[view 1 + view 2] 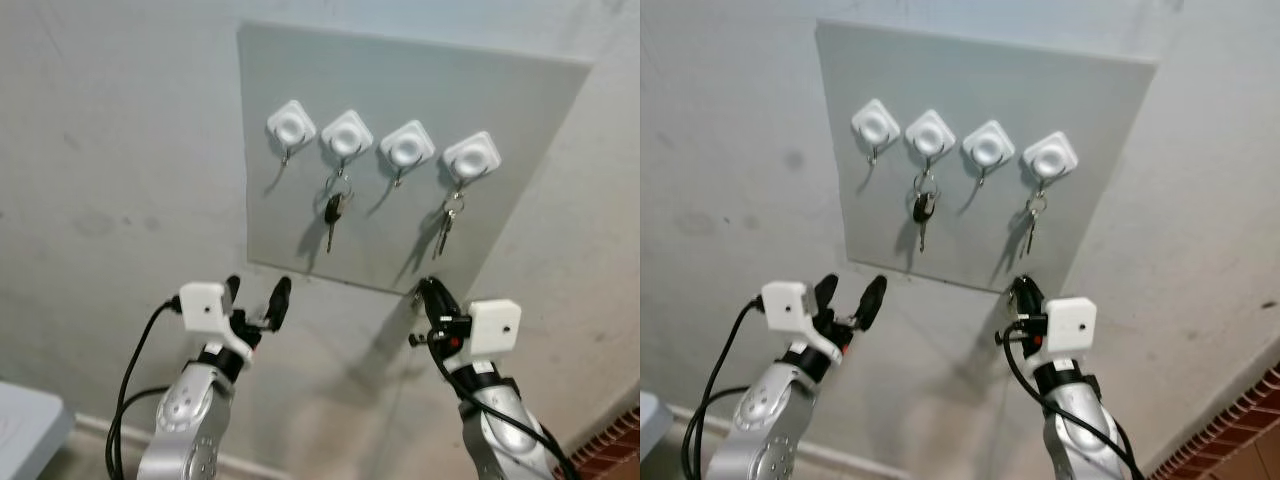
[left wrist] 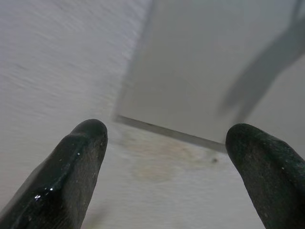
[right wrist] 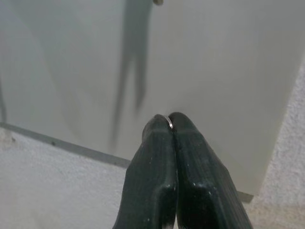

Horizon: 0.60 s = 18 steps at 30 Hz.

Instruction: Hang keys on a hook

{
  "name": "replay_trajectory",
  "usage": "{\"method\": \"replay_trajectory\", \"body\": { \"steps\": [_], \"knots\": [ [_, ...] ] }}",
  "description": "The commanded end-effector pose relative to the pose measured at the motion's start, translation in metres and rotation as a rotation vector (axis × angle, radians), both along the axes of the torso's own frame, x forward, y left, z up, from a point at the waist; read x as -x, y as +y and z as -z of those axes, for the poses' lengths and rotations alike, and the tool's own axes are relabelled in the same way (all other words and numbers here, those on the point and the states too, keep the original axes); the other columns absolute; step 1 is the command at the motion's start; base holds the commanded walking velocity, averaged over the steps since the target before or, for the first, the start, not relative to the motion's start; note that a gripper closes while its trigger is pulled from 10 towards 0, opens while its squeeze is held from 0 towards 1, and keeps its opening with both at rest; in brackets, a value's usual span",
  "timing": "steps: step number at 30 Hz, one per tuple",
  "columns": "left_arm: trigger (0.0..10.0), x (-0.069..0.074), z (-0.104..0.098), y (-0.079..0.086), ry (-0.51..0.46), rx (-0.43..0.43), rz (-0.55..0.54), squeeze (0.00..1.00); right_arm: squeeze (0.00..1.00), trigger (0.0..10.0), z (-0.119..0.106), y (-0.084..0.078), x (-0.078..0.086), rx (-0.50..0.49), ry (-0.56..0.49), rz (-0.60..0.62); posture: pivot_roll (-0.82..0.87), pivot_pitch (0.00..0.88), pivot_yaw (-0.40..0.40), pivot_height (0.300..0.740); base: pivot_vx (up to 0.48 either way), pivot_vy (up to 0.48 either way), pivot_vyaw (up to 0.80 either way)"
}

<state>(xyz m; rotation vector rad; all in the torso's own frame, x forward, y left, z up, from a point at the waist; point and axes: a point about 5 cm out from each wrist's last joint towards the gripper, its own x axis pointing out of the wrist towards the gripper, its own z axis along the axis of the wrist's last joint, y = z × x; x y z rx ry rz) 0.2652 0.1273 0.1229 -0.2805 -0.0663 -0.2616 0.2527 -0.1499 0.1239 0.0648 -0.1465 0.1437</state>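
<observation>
On the wall ahead a pale grey board (image 1: pixel 400 90) carries four white hooks in a row across the upper middle of the frame: the first hook (image 1: pixel 291 127) at the left and the third hook (image 1: pixel 406 148) are bare, while the second hook (image 1: pixel 346 136) holds a black-headed key (image 1: pixel 333 212) and the fourth hook (image 1: pixel 471 157) holds a small silver key set (image 1: pixel 446 228). The right tool (image 1: pixel 431 293) sits at the lower right of the frame, just below the board's bottom edge, its two black fingers (image 3: pixel 164 157) clenched together; in the right wrist view a sliver of metal ring (image 3: pixel 168 121) peeks from between the tips, so I judge it is pinching a key ring, though the keys themselves are hidden from me. The left tool (image 1: pixel 257 298), at the lower left, is released, fingers spread wide and holding nothing. To my eye the step in hand is the carry up to the board, with hanging not yet done. The next move calls for raising the right tool toward a bare hook, probably the third as the nearer, turning the ring to face its prong, and only then letting go.
</observation>
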Motion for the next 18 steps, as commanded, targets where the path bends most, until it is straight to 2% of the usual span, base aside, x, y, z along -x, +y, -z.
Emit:
{"method": "replay_trajectory", "body": {
  "steps": [1, 5, 8, 10, 11, 15, 18],
  "knots": [
    [10.0, 0.000, 0.000, 0.004, 0.001, -0.011, -0.022, 0.00, 0.00, 10.0, -0.005, -0.005, -0.004, 0.002, -0.015, 0.028, 0.04, 0.000, -0.046, 0.740, 0.000, 0.000, 0.00],
    [10.0, 0.001, -0.001, 0.002, -0.011, -0.035, 0.000, 0.00, 0.00, 10.0, -0.003, -0.004, -0.004, 0.001, -0.006, 0.010, 0.04, 0.000, -0.046, 0.740, 0.000, 0.000, 0.00],
    [10.0, 0.003, -0.005, -0.005, -0.046, -0.104, 0.058, 0.00, 0.00, 10.0, -0.003, -0.001, -0.004, 0.002, -0.003, -0.015, 0.04, 0.000, -0.049, 0.740, 0.000, 0.000, 0.00],
    [10.0, 0.004, -0.007, -0.009, -0.056, -0.119, 0.087, 0.00, 0.00, 10.0, -0.003, 0.000, -0.004, 0.001, -0.003, -0.027, 0.04, 0.000, -0.048, 0.740, 0.000, 0.000, 0.00],
    [10.0, 0.006, -0.011, -0.016, -0.078, -0.126, 0.139, 0.00, 0.00, 10.0, -0.006, 0.004, -0.004, -0.010, -0.014, -0.062, 0.04, 0.000, -0.048, 0.740, 0.000, 0.000, 0.00],
    [10.0, 0.010, -0.019, -0.028, -0.126, -0.148, 0.228, 0.00, 0.00, 10.0, -0.018, 0.013, -0.002, -0.051, -0.068, -0.151, 0.04, 0.000, -0.047, 0.740, 0.000, 0.000, 0.00],
    [10.0, 0.014, -0.022, -0.035, -0.166, -0.200, 0.303, 0.00, 0.00, 10.0, -0.033, 0.020, -0.001, -0.071, -0.137, -0.219, 0.04, 0.000, -0.046, 0.740, 0.000, 0.000, 0.00]
  ]
}}
